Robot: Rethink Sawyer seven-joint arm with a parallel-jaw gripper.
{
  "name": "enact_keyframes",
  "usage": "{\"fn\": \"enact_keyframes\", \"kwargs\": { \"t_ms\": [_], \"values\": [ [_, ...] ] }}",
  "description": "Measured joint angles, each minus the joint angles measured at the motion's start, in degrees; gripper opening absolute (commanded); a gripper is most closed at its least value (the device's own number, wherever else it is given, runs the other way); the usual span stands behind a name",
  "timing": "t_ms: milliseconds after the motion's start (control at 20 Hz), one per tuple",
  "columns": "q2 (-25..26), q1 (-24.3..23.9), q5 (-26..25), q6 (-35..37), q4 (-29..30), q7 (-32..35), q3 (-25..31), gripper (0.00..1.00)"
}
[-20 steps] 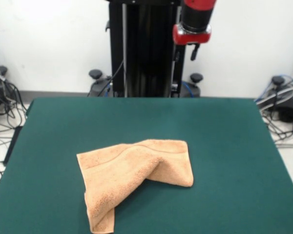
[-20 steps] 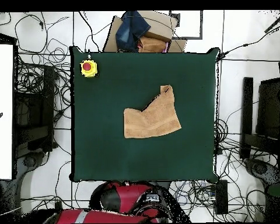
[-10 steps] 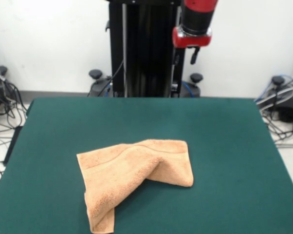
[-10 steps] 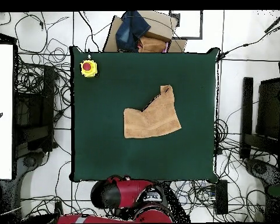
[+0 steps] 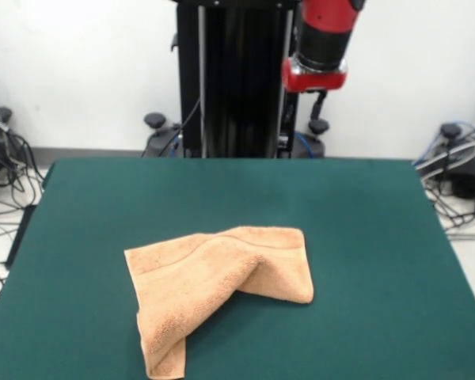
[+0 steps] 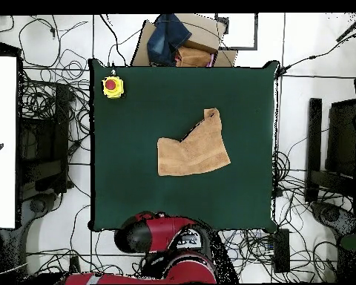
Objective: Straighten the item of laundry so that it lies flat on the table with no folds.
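You have a yellow box with a red button (image 6: 113, 86) at one corner of the table (image 5: 364, 237). Right of it, near the table's middle, the towel (image 5: 214, 277) lies crumpled, one corner folded over itself. Beyond the table's far edge, the arm (image 5: 323, 43) hangs well clear of the towel; its claw is open.
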Motion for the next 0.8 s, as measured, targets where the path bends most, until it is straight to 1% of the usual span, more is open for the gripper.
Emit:
{"fn": "enact_keyframes", "kwargs": {
  "t_ms": [450, 800],
  "values": [
    [3.4, 0.0, 0.0, 0.0, -5.0, 0.0, 0.0, 1.0],
    [5.1, -1.7, 0.0, 0.0, -6.2, 0.0, 0.0, 1.0]
  ]
}}
